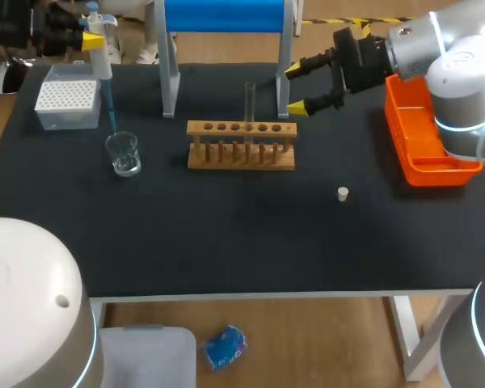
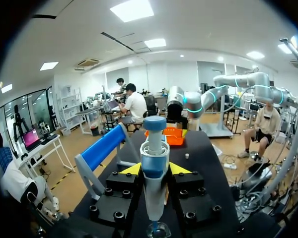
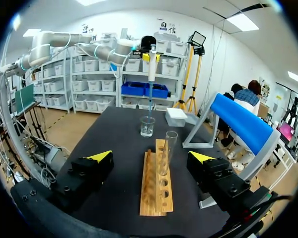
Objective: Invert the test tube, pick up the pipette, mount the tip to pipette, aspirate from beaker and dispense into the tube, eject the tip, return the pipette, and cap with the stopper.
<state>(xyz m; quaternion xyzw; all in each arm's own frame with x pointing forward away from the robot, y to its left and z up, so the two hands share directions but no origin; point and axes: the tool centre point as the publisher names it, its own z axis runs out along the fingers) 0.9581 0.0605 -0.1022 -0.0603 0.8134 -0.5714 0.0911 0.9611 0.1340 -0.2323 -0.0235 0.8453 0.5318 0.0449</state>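
Note:
My left gripper (image 1: 87,39) is shut on the white and blue pipette (image 1: 99,50) at the table's far left. The pipette hangs upright, and its thin blue tip (image 1: 111,109) points down at the glass beaker (image 1: 123,152); the tip's end is about level with the rim. In the left wrist view the pipette (image 2: 154,171) stands between the yellow fingertips (image 2: 131,169), with the beaker (image 2: 158,230) right below. A clear test tube (image 1: 249,105) stands upright in the wooden rack (image 1: 241,147). My right gripper (image 1: 296,89) is open just right of the tube, holding nothing; it (image 3: 151,157) faces the tube (image 3: 168,148). The small white stopper (image 1: 343,193) lies on the mat.
A clear box of tips (image 1: 66,103) sits at the far left, behind the beaker. An orange bin (image 1: 424,141) stands at the right edge under my right arm. A frame with a blue roll (image 1: 226,16) stands behind the rack.

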